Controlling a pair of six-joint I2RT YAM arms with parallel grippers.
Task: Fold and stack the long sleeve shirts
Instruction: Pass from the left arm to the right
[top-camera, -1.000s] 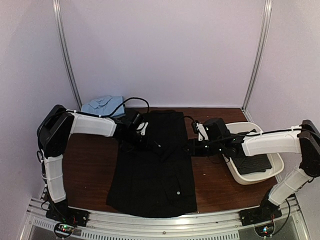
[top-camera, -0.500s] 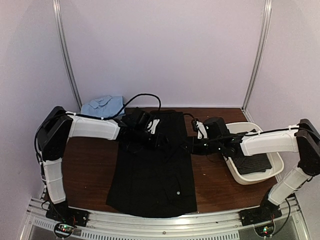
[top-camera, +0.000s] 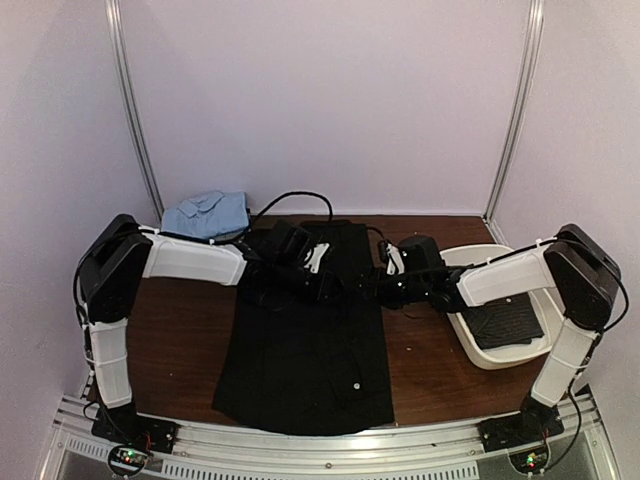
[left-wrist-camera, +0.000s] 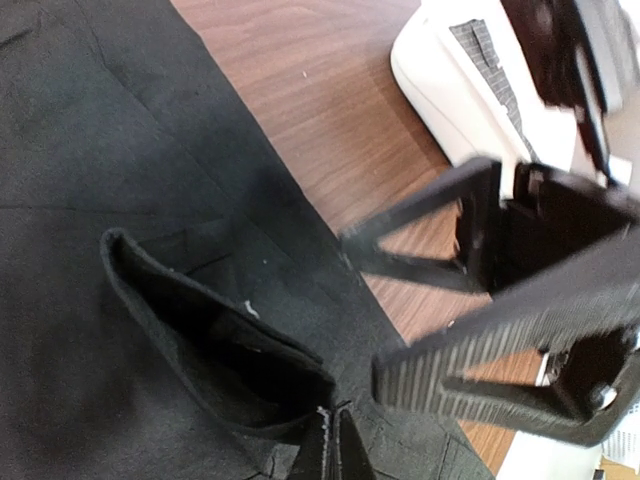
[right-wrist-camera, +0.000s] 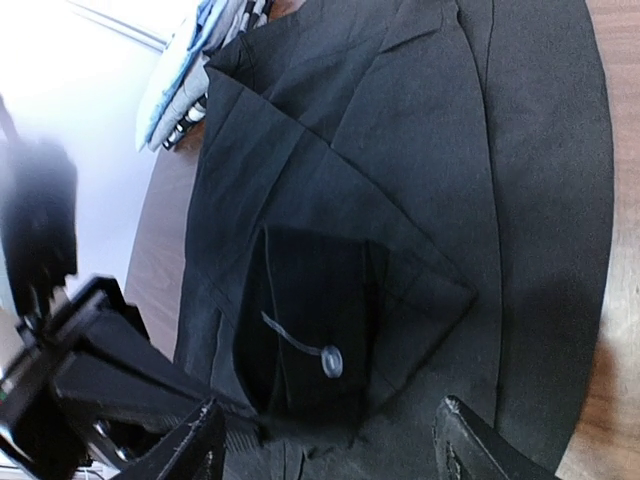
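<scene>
A plain black long sleeve shirt (top-camera: 310, 350) lies flat down the middle of the table. My left gripper (top-camera: 328, 287) is over its upper part, shut on a folded-over sleeve cuff (left-wrist-camera: 215, 330); the closed fingertips (left-wrist-camera: 338, 440) pinch the cloth's edge. My right gripper (top-camera: 362, 290) is open just right of it, jaws wide apart above the shirt (right-wrist-camera: 420, 200). The cuff and its white button (right-wrist-camera: 332, 360) lie between the right fingers. A second dark shirt with a pale pattern (top-camera: 505, 322) lies in the white basket (top-camera: 487, 360).
A light blue garment (top-camera: 205, 212) lies at the table's back left corner and also shows in the right wrist view (right-wrist-camera: 190, 70). The basket stands at the right of the brown table (top-camera: 170, 320), close to the right arm. Metal frame posts stand at the back corners.
My left gripper has moved right across the shirt, carrying the sleeve cuff over the body. My right gripper has opened wider.
</scene>
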